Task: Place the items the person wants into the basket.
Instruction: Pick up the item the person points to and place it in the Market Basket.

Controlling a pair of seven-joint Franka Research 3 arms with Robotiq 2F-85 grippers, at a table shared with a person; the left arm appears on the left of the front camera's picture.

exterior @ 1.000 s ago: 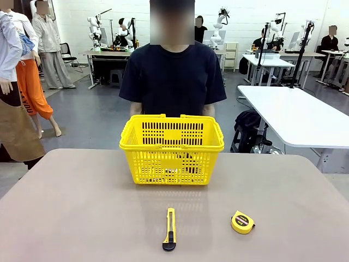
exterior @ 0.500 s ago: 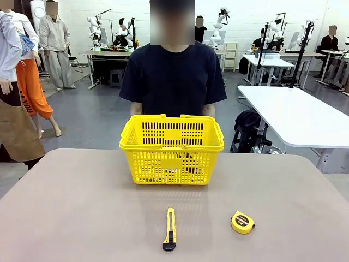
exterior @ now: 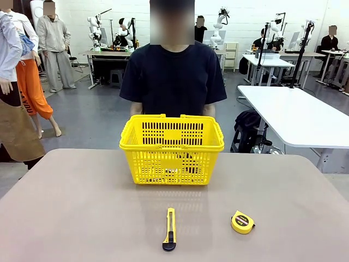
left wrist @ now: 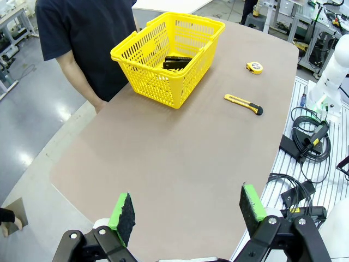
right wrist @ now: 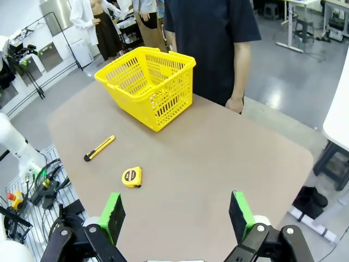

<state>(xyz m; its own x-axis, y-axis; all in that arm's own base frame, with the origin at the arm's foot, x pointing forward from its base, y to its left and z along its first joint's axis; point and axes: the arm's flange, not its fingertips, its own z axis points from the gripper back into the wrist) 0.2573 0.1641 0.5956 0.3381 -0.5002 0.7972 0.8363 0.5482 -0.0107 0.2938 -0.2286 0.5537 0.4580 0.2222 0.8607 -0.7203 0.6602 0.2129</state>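
- Basket [exterior: 172, 148] sits at far middle of the table [exterior: 82, 207], right in front of the person [exterior: 173, 71], who stands at the far edge with arms down.
- Left wrist view: a black stapler [left wrist: 177, 62] lies inside the basket [left wrist: 163, 54]; can't make out pen or marker in there.
- Knife [exterior: 170, 229] lies on the near side of the table, lengthwise toward the basket, well apart from it.
- Tape measure [exterior: 242, 222] near the knife, to its right, not touching.
- Left gripper [left wrist: 188, 213] released, fingers spread wide, nothing between the pads, high above the table's left end.
- Right gripper [right wrist: 177, 214] released too, fingers wide apart, empty, high above the table's right end; tape measure [right wrist: 131, 177] and knife [right wrist: 99, 148] show below it.
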